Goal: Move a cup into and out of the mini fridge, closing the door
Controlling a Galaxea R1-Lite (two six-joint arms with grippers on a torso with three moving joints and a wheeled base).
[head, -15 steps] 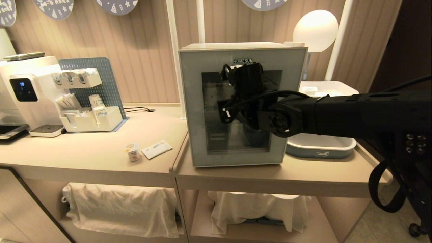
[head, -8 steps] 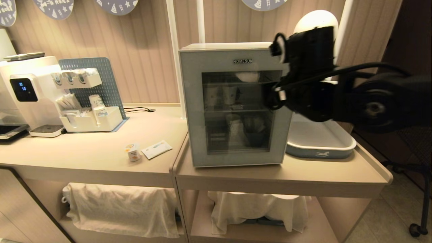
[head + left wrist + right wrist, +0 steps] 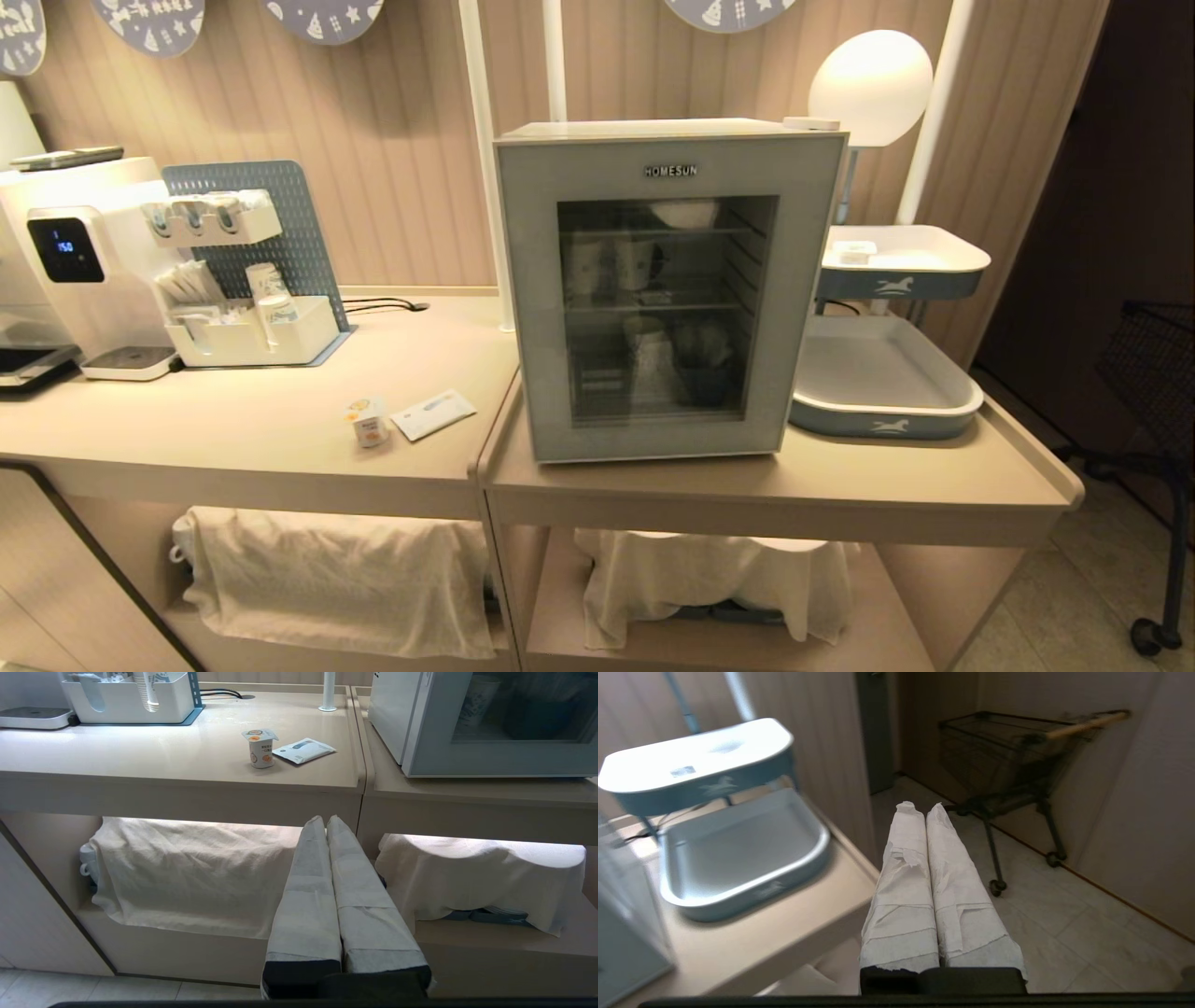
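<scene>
The small white cup (image 3: 368,422) with an orange fruit picture stands upright on the left counter, beside a flat white packet; it also shows in the left wrist view, cup (image 3: 260,748). The white mini fridge (image 3: 665,140) stands on the right counter, its door (image 3: 537,308) shut flat, with the dark glass window and "HOMESUN" on top. Neither arm shows in the head view. My left gripper (image 3: 326,820) is shut and empty, low before the counter's lower shelf. My right gripper (image 3: 920,808) is shut and empty, off the counter's right end, above the floor.
A water dispenser (image 3: 70,261) and an organiser with paper cups (image 3: 245,331) stand at the left. Two grey-blue trays (image 3: 882,383) sit right of the fridge under a round lamp. White cloths (image 3: 336,574) cover the lower shelves. A wire trolley (image 3: 1013,760) stands on the floor at the right.
My right arm was in front of the fridge door, swung up and to the right, and has left the head view. The door, the cup and the left arm have not moved.
</scene>
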